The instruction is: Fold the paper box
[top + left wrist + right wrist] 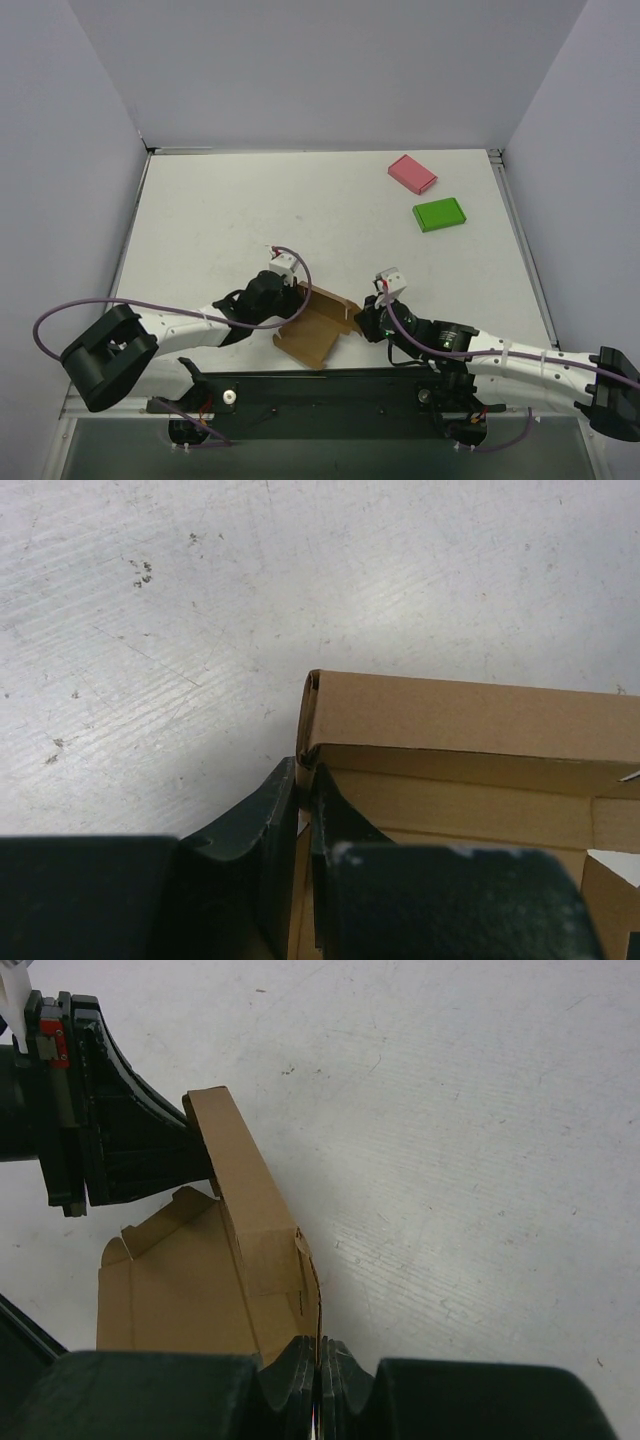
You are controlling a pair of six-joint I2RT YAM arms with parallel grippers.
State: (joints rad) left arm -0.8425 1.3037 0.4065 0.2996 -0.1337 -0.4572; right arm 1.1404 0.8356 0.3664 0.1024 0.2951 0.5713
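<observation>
The paper box (318, 326) is a brown cardboard sheet, partly folded, near the table's front edge between my two arms. My left gripper (296, 303) is shut on its left upright wall; in the left wrist view the fingertips (290, 780) pinch the wall's corner (312, 720), with the folded top strip (470, 715) running to the right. My right gripper (366, 318) is shut on the box's right edge; in the right wrist view the pads (322, 1352) clamp a thin upright flap (312, 1305), and the long side wall (240, 1210) runs toward the left gripper (205, 1160).
A pink flat box (412, 173) and a green flat box (439, 214) lie at the far right of the white table (250, 210). Grey walls enclose the table on three sides. A black rail (320, 385) runs along the front edge.
</observation>
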